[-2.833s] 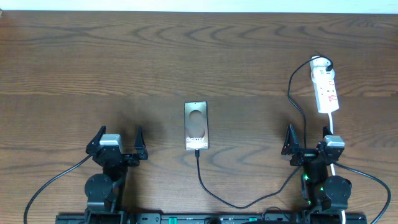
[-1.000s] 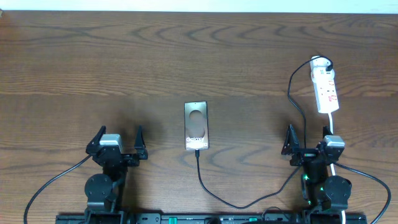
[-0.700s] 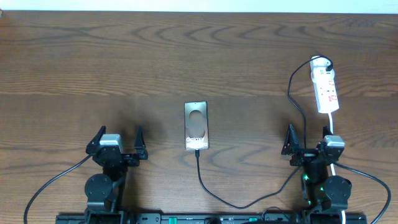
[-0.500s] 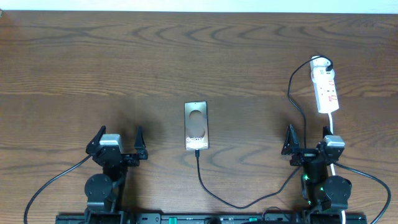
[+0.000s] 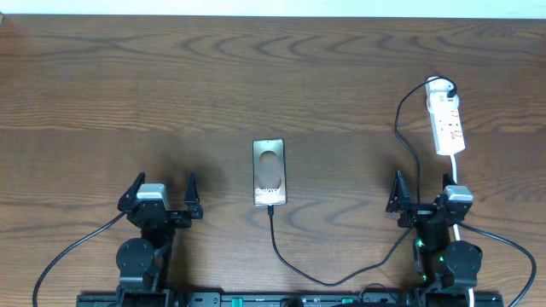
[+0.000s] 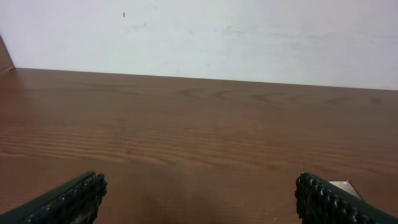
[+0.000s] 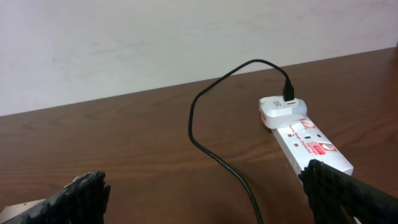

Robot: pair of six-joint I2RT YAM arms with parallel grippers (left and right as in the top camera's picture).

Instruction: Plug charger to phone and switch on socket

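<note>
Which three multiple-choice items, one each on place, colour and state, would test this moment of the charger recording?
1. Where on the table does the socket lie? A: far right. B: centre. C: near left.
2. What colour is the charger cable meeting the phone? A: white. B: black. C: red.
3. How are the left gripper and right gripper? A: both shut. B: one holds the phone. C: both open, empty.
Answers: 1 A, the overhead view shows it at the far right; 2 B, a thin black line reaches the phone's near edge; 3 C, each gripper's fingers stand wide apart, holding nothing.
</note>
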